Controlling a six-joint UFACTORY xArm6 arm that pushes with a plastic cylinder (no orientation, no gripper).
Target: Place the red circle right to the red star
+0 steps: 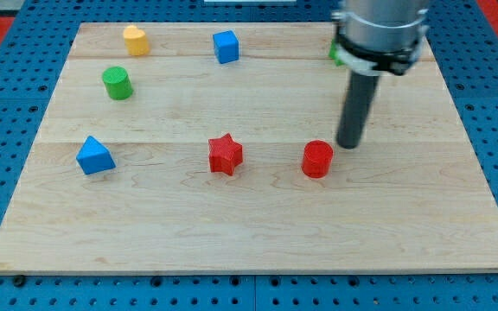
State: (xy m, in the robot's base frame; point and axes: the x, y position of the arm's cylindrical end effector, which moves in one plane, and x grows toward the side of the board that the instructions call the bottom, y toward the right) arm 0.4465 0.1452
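Observation:
The red circle [317, 159] is a short red cylinder on the wooden board, right of centre. The red star [225, 155] lies to its left, about a hundred pixels away, at nearly the same height in the view. My tip [348, 145] is the lower end of the dark rod hanging from the arm at the view's top right. It stands just right of and slightly above the red circle, with a small gap showing between them.
A blue triangle [94, 156] lies at the left. A green cylinder [117, 83], a yellow block [136, 40] and a blue cube [226, 46] sit along the top. A green block [336, 52] is mostly hidden behind the arm. The board's edge [249, 269] runs along the bottom.

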